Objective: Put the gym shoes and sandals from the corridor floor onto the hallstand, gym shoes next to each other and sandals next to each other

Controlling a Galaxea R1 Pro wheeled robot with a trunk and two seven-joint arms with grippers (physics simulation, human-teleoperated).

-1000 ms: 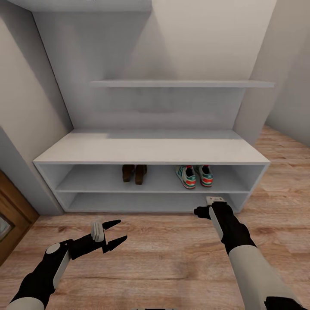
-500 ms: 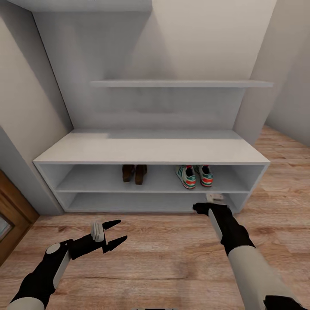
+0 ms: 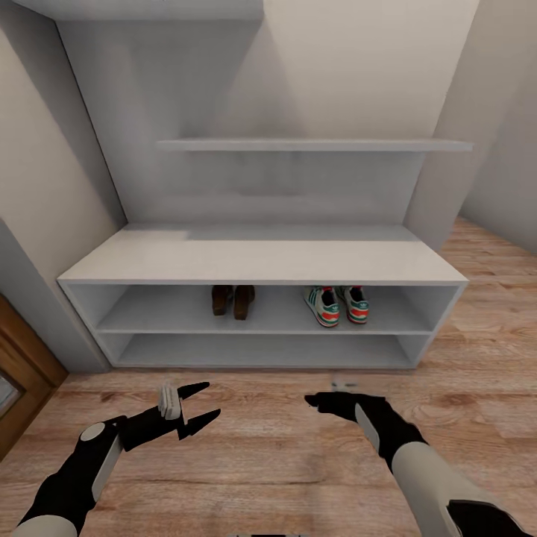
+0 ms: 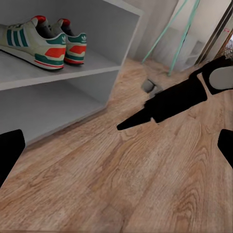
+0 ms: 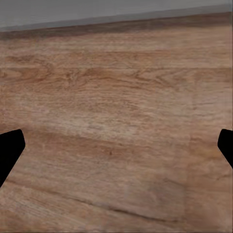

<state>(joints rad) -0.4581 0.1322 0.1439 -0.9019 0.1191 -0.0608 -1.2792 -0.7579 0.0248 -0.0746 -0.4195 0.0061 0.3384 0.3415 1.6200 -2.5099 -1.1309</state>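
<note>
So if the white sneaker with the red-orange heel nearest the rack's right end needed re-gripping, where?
Grip the right-hand white sneaker across its heel collar, coming from the hallstand's open front: the heel faces outward and the top board blocks a descent from above.

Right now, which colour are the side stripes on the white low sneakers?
Teal-green side stripes, clearest in the left wrist view.

Pale beige walls [image 3: 358,67] meeting in a corner, a brown wooden door edge [image 3: 19,373] at the left, soft even light with faint shadows under floating shelves
</note>
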